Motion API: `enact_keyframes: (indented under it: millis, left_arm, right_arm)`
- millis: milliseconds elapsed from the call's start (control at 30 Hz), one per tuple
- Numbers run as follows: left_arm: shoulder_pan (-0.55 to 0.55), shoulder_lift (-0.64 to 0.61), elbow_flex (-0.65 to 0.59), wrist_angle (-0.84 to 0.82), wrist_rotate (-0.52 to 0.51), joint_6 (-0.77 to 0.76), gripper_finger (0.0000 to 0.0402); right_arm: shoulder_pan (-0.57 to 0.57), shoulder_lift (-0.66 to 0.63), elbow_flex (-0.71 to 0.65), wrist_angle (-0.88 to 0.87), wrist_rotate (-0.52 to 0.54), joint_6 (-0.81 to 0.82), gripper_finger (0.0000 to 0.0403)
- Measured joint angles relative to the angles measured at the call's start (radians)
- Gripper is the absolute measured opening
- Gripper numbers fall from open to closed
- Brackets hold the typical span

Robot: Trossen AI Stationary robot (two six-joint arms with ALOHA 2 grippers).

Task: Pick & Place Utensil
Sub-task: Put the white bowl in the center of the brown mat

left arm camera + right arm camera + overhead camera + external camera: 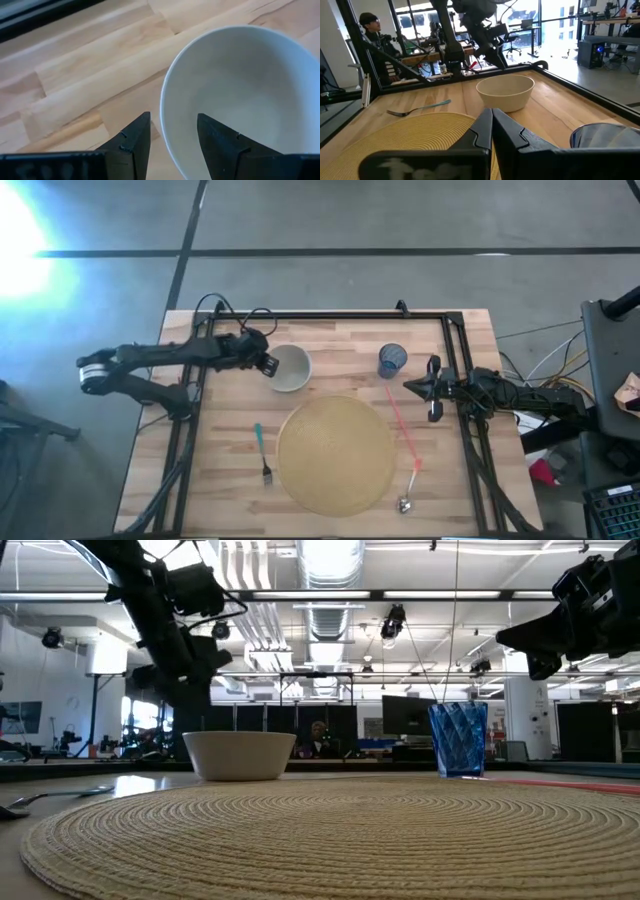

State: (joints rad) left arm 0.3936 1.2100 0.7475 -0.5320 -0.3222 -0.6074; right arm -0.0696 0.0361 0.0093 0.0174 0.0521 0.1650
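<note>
We find the left gripper over the back-left part of the pale wooden bench, its fingers parted and above the rim of the round white bowl; they are not down around the bowl's wall. The right gripper hangs near the bench's right edge, fingers pressed together and holding nothing. The round woven straw placemat lies at the bench's middle, toward the front edge. The metal fork with a teal handle lies flat on the wood just left of the mat, tines toward the front edge. The metal spoon with a long pink handle lies along the mat's right side, bowl end near the front-right corner. The blue faceted plastic cup stands upright behind the mat, right of the white bowl. A person stands beyond the bench in the room.
</note>
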Motion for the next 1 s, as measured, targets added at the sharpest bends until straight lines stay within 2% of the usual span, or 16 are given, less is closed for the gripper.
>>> enact_keyframes:
  millis: [1000]
  left_arm:
    - [0.024,0.161,0.000,0.042,0.063,-0.007,0.0151]
  right_arm:
    - [0.000,0.000,0.000,0.000,0.000,0.000,0.0008]
